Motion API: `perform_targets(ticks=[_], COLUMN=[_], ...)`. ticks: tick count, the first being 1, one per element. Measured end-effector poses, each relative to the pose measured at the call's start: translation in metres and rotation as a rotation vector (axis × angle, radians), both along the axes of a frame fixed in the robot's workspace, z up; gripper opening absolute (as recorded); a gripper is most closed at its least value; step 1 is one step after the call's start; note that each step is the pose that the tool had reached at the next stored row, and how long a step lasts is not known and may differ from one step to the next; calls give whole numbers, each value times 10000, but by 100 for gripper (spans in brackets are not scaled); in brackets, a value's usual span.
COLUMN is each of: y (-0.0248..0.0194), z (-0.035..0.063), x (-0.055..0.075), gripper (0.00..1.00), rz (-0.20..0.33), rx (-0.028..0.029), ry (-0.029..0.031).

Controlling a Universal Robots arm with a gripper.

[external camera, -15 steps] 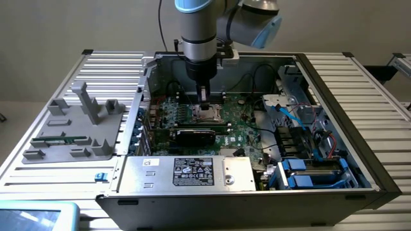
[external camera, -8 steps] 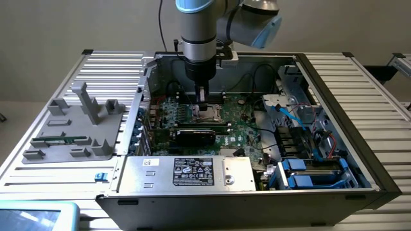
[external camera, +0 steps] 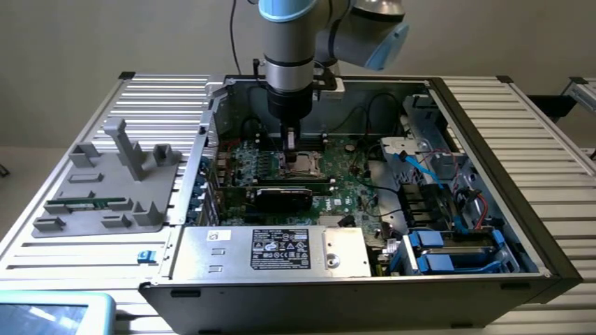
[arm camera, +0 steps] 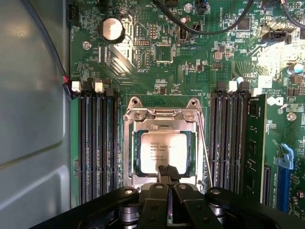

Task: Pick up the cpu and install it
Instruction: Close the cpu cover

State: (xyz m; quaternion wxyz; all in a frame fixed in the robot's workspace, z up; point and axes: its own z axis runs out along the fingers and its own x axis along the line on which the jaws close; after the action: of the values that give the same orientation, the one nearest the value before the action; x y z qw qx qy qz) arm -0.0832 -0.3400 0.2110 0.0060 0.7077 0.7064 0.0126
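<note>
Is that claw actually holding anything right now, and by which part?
It is holding nothing. The gripper is shut, its tips at one edge of the silvery-grey square cpu chip, which lies in the metal-framed socket.

The cpu (arm camera: 163, 152) has a silvery-grey top with rows of fine dark print, inside a bright silver socket frame (arm camera: 164, 114). The motherboard (arm camera: 190, 71) is deep green, speckled with small black and silver parts. Its memory slots (arm camera: 97, 148) are black with white end clips. The gripper (arm camera: 167, 172) is matte black. The arm (external camera: 287, 42) is grey with light-blue caps. The counter (external camera: 531, 146) is pale grey, ribbed in parallel stripes. The memory stick (external camera: 88, 204) is green and its fixture (external camera: 102, 185) is plain grey.
</note>
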Motion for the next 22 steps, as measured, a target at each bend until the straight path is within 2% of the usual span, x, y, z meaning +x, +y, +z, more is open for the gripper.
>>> perform_targets(ticks=[8,20,22], y=[1,2,0], z=[-61,-67,-106], x=[-57,-96,-124], gripper=[9,9,9], rz=[3,4,6], rx=[3,1,-15], ry=[10,19,26])
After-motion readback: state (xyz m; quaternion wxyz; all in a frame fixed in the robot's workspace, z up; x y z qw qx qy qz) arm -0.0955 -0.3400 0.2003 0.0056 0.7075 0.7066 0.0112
